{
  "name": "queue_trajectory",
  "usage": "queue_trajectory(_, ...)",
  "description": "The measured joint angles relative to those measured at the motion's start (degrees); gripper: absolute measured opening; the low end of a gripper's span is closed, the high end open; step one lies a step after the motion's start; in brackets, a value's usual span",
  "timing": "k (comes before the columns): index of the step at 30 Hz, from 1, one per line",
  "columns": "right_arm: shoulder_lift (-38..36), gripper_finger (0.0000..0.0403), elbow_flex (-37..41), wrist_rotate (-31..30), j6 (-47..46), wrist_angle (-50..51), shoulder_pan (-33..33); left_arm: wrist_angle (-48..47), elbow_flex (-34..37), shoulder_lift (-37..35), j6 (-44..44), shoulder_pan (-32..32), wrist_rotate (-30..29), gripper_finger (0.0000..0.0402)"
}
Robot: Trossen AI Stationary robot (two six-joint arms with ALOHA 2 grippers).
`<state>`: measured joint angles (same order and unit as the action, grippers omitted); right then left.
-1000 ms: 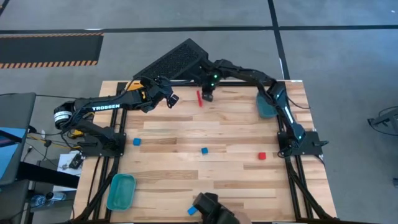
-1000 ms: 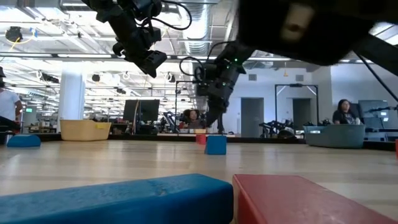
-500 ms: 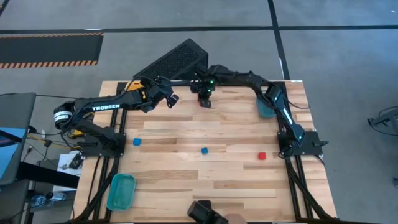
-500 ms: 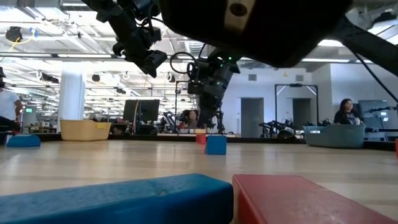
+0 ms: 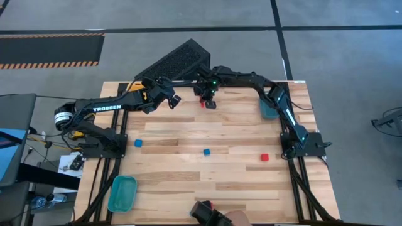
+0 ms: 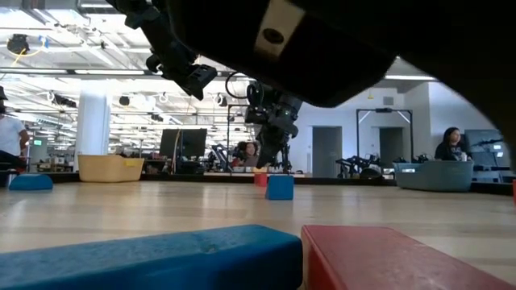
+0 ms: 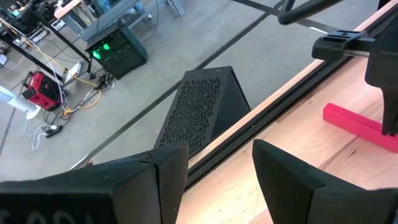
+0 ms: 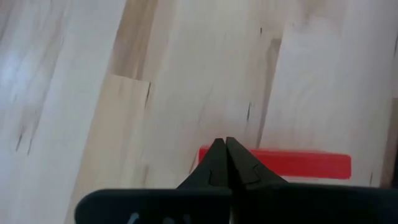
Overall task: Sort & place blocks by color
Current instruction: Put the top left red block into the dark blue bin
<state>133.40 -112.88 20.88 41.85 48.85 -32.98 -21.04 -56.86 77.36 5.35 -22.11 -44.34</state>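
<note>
Right gripper (image 5: 207, 100) hangs directly over the red bar (image 5: 202, 100) by the table's (image 5: 188, 182) far edge, jaws closed and empty; it should open before descending. Left gripper (image 5: 173, 99) waits beside, jaws parted, empty

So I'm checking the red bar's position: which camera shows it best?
The right wrist view: the red bar lies flat on bare wood behind the shut right gripper. The left wrist view shows one end, the high view a sliver under the gripper, the low view a speck.
</note>
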Motion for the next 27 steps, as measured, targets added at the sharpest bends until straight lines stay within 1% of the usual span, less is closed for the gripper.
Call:
queue_trajectory(11,0.0,0.0000,0.0,0.0,-1.4,3.0,-2.2,0.0,0.0,0.0,0.1,0.0,0.0,0.0174)
queue_trajectory(17,0.0,0.0000,0.0,-0.1,-4.7,4.2,-1.9,0.0,0.0,0.0,0.3,0.0,0.1,0.0174)
queue_trajectory(18,0.0,0.0000,0.0,0.8,-4.5,4.2,-1.9,0.0,0.0,0.0,0.3,0.0,0.3,0.0174)
queue_trajectory(19,0.0,0.0000,0.0,3.0,-4.0,4.2,-2.1,-0.1,0.0,0.0,0.3,0.0,0.7,0.0174)
queue_trajectory(22,0.0,0.0000,0.0,15.3,-2.8,1.2,-4.0,-0.8,0.0,0.0,0.4,0.0,1.8,0.0174)
queue_trajectory(23,0.0,0.0000,0.0,17.5,-3.4,-0.4,-4.7,-1.1,0.0,0.0,0.5,0.1,1.9,0.0174)
queue_trajectory(27,-0.1,0.0000,1.7,18.0,-6.1,-6.3,-6.6,-2.2,0.0,0.0,1.5,0.3,1.8,0.0174)
